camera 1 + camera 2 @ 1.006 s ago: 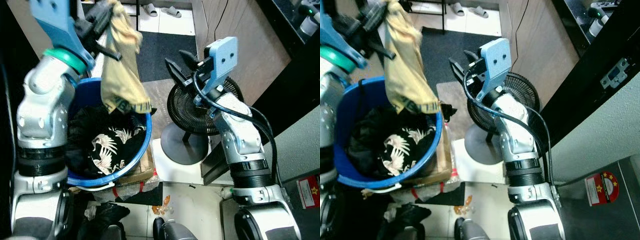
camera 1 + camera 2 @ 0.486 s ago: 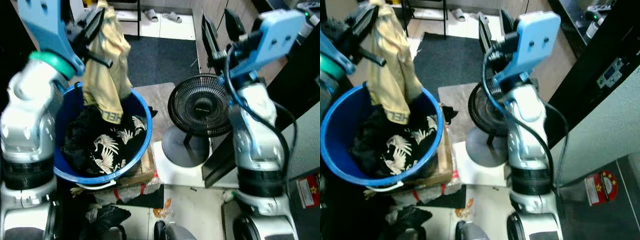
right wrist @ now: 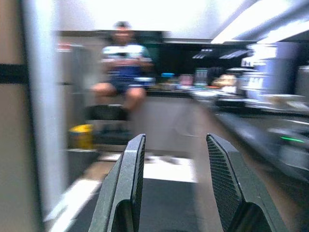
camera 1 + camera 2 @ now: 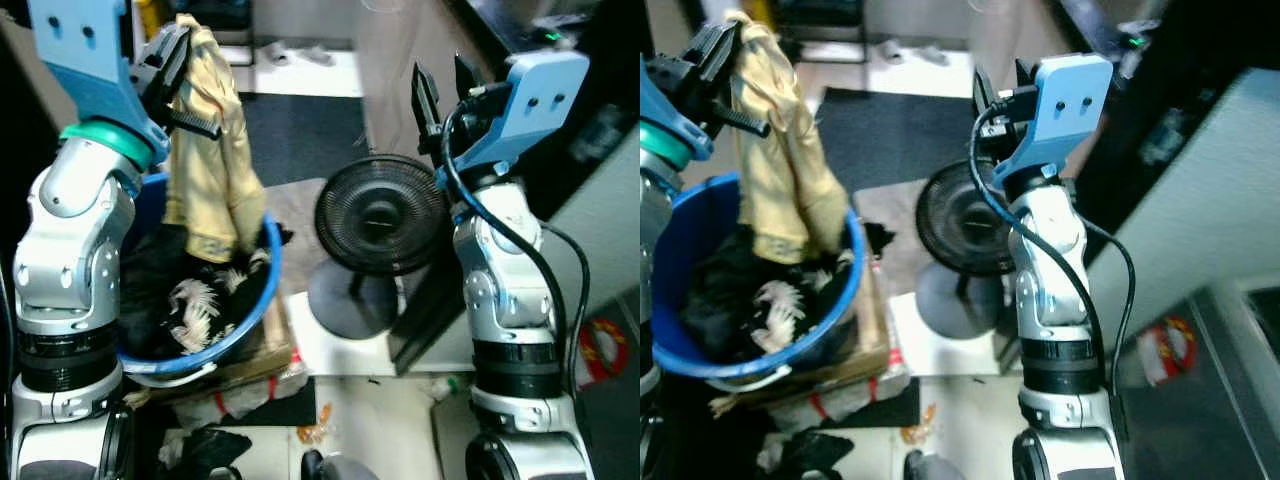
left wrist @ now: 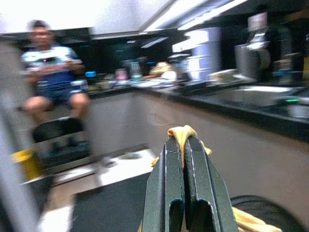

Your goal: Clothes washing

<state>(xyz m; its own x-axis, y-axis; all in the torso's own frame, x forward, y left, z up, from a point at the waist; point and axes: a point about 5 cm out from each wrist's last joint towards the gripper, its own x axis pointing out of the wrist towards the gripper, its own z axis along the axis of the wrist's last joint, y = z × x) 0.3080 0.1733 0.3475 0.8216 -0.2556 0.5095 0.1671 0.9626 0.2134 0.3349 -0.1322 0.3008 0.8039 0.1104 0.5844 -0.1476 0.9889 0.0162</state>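
My left gripper [image 4: 182, 42] is raised and shut on a yellow garment [image 4: 213, 180], which hangs from it down to the rim of a blue laundry basket [image 4: 262, 285]. In the left wrist view the yellow cloth [image 5: 182, 132] pokes out between the closed fingers. The basket holds dark clothes and a black piece with a white leaf print [image 4: 205, 300]. My right gripper [image 4: 440, 88] is raised above a black floor fan [image 4: 378, 212], open, with nothing between its fingers [image 3: 126, 188].
The fan's round base [image 4: 348, 298] stands right of the basket on a white floor mat. A dark rug [image 4: 300, 135] lies beyond. A person [image 3: 120, 72] sits on the counter at the far end of the room. Loose clutter [image 4: 245, 385] lies under the basket.
The whole view has shifted and blurred, so the camera moved. The yellow garment still hangs from my left gripper over the basket. My right arm rose earlier and now stays up.
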